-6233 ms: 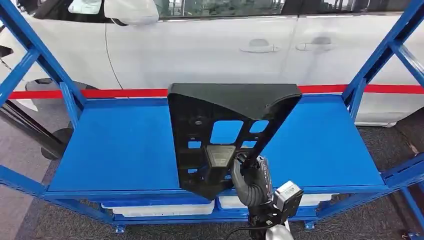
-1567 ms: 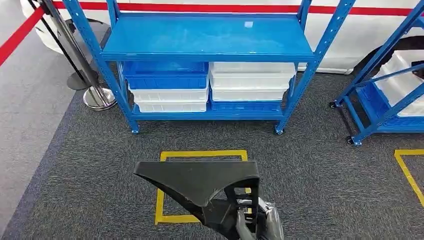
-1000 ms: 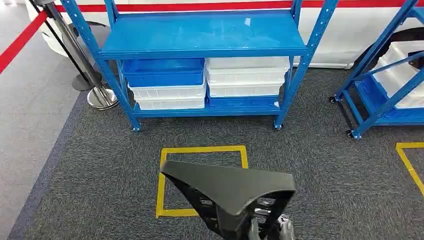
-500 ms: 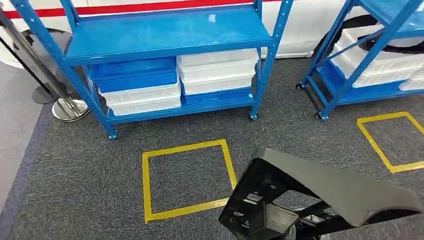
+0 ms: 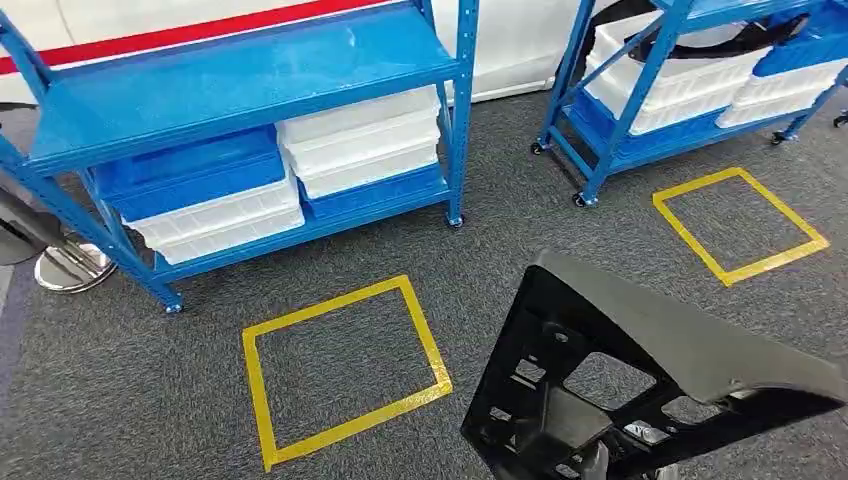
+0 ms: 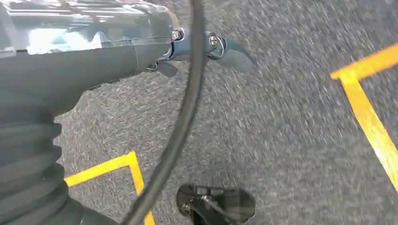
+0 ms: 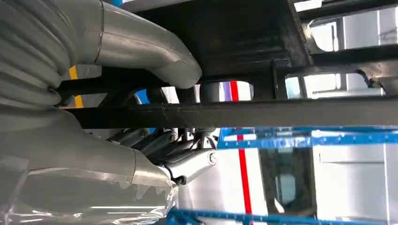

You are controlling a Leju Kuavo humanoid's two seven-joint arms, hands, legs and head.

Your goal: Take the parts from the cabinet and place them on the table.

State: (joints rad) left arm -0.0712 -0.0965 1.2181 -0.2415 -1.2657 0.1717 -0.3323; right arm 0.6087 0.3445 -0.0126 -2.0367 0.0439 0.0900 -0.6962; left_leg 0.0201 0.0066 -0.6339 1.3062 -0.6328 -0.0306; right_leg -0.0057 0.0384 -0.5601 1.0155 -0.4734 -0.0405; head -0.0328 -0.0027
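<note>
A large black plastic part (image 5: 660,350) with cut-out windows and a flat flange hangs low on the right of the head view, tilted over the grey carpet. In the right wrist view my right hand (image 7: 155,140) grips one of the black part's bars (image 7: 234,112), thumb laid over it and fingers curled under. My left hand (image 6: 94,51) hangs over the carpet and holds nothing, one finger stretched out.
A blue shelf rack (image 5: 250,75) stands ahead on the left, with white bins (image 5: 360,140) and blue bins (image 5: 190,170) on its lower level. A second blue rack (image 5: 640,60) stands at the far right. Two yellow tape squares (image 5: 340,300) (image 5: 690,230) mark the carpet. A chrome stanchion base (image 5: 70,265) sits at the left.
The camera has backed away from the rack and turned right, so the racks and floor squares slid left. The black part stays in my right hand, now lower and tilted.
</note>
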